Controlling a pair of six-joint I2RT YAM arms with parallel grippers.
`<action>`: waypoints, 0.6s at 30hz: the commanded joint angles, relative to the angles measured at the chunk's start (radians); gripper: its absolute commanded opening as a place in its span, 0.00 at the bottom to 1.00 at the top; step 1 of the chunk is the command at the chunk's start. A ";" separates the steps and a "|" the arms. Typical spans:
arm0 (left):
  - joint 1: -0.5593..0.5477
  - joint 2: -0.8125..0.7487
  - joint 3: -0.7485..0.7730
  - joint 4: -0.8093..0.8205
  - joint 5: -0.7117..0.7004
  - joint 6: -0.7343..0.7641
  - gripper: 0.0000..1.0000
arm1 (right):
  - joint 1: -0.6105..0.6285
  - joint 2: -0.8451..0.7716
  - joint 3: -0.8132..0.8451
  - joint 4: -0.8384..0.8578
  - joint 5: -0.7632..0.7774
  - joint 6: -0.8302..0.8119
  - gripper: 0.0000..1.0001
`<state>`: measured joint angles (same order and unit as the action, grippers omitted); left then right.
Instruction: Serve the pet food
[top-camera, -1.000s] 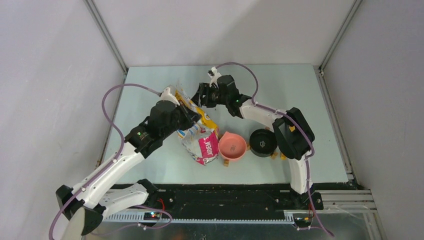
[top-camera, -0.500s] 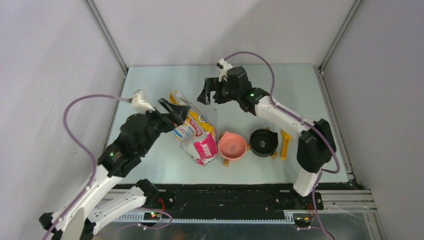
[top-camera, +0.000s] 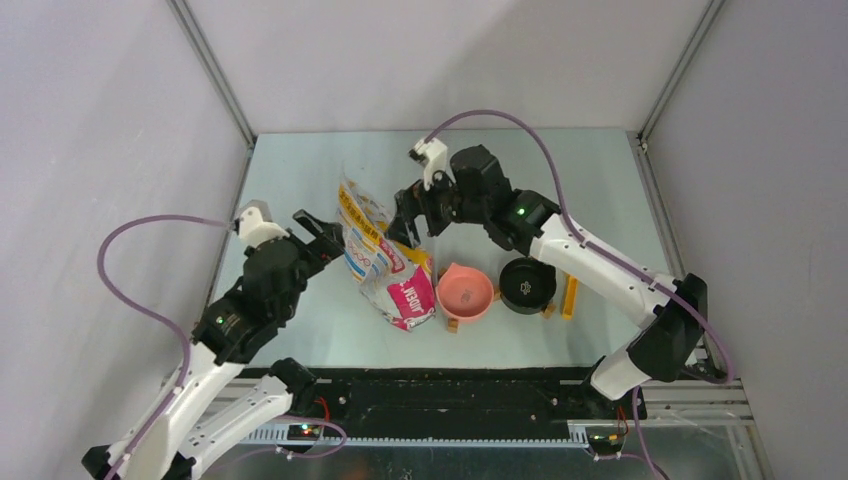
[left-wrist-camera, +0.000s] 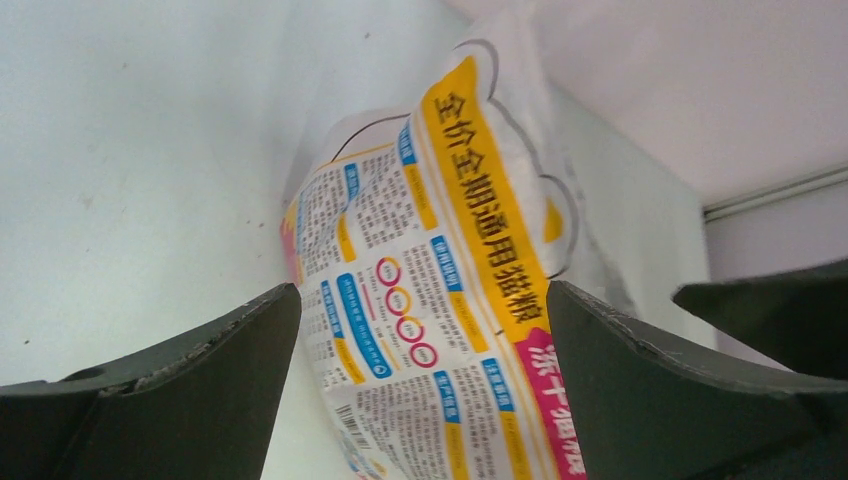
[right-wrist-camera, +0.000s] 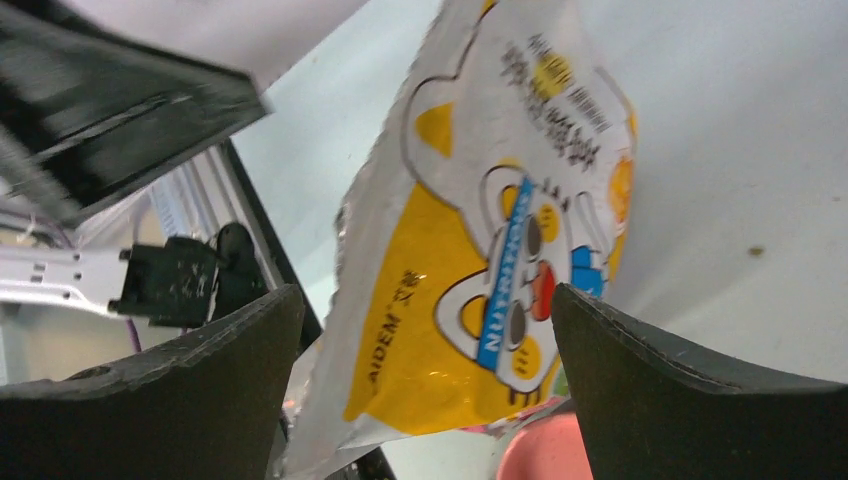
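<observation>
The pet food itself is hidden; no kibble shows in any view. The glossy white, yellow and pink bag (top-camera: 385, 262) stands tilted on the table just left of the pink bowl (top-camera: 465, 292). My left gripper (top-camera: 320, 230) is open just left of the bag's top and holds nothing. In the left wrist view the bag's printed back (left-wrist-camera: 440, 300) fills the space beyond the open left gripper (left-wrist-camera: 422, 290). My right gripper (top-camera: 412, 225) is open by the bag's upper right side. The right wrist view shows the bag's cartoon face (right-wrist-camera: 490, 250) beyond the open right gripper (right-wrist-camera: 428, 290), apart from both fingers.
A black bowl (top-camera: 526, 283) sits right of the pink one, both on yellow stands (top-camera: 569, 295). The pink bowl's rim (right-wrist-camera: 540, 450) shows low in the right wrist view. Grey walls enclose the pale green table (top-camera: 600, 190) on three sides.
My left gripper let go of the bag, opened and pulled back to the left. The right gripper opened wide and moved up toward the bag's right side. The bag stayed standing.
</observation>
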<state>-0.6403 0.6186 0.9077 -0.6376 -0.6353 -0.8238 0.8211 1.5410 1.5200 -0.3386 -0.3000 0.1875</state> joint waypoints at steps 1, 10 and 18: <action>0.067 0.035 -0.051 0.074 0.132 0.034 1.00 | 0.054 0.023 0.102 -0.105 0.060 -0.080 0.98; 0.094 -0.004 -0.110 0.117 0.191 0.044 0.99 | 0.092 0.123 0.252 -0.180 0.163 -0.081 0.93; 0.095 0.000 -0.113 0.122 0.211 0.050 0.99 | 0.104 0.197 0.332 -0.228 0.210 -0.091 0.89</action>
<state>-0.5529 0.6167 0.7975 -0.5533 -0.4427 -0.8017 0.9184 1.7039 1.7733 -0.5327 -0.1307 0.1177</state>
